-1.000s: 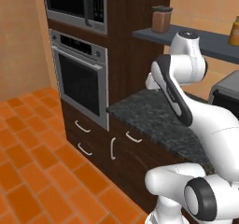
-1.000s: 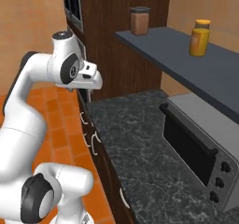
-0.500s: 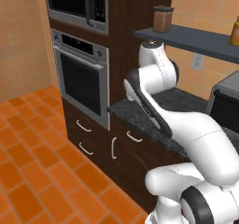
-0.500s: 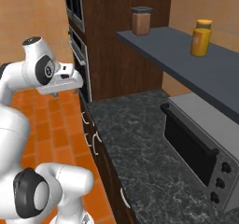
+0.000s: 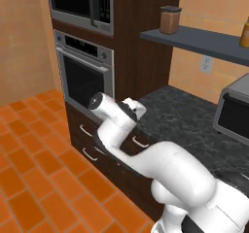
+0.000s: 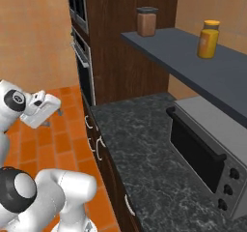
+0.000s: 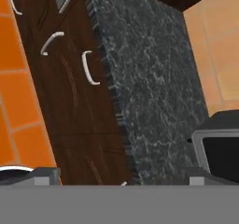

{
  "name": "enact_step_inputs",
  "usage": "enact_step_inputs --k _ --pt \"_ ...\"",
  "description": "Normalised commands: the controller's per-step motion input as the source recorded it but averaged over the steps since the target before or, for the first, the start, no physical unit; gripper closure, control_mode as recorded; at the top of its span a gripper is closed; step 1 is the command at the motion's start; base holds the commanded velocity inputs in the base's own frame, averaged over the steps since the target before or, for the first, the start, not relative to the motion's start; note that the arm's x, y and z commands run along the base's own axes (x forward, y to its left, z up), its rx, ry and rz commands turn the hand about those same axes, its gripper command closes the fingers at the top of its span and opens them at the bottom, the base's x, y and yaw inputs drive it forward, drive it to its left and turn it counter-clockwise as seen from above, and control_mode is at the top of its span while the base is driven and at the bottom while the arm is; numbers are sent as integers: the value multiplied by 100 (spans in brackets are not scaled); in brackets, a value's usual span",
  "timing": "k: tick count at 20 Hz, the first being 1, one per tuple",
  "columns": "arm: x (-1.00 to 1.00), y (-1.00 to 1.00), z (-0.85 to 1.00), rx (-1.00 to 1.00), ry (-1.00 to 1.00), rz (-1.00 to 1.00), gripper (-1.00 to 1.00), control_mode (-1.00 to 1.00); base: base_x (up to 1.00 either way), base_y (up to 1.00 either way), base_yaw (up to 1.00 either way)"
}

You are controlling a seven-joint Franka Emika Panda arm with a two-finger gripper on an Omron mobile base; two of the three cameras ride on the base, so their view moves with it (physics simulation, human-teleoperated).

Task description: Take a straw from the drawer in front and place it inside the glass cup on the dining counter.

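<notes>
You see the arm bent low in front of the dark wood cabinets, with the claw (image 6: 57, 113) out over the orange tile floor (image 5: 29, 178), to the left of the cabinet fronts in the right base view. Its two fingers show there only as small grey shapes, and you cannot tell if they are apart or together. In the hand view the camera looks along the drawer (image 7: 70, 83) fronts, which are all closed, and each one carries a small curved silver handle (image 7: 88, 68). Beside them runs the dark speckled granite surface (image 7: 149, 78), and a corner of the toaster oven (image 7: 217, 150) stands on it. In the left base view the wall oven (image 5: 85, 79) sits above the drawers, with the microwave (image 5: 80, 4) over it. On the grey shelf (image 6: 193, 62) you find a brown jar (image 6: 146, 21) and, well apart from it, a yellow jar (image 6: 208, 38). The straw cannot be seen; with the drawers shut, you cannot tell where it lies.
</notes>
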Motion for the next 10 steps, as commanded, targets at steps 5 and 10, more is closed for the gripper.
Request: enact_step_inputs --k 5,10 --pt "32 5 -82 -40 0 0 -100 -100 0 0 0" --pt "55 -21 -73 -30 1 0 -100 -100 0 0 0"
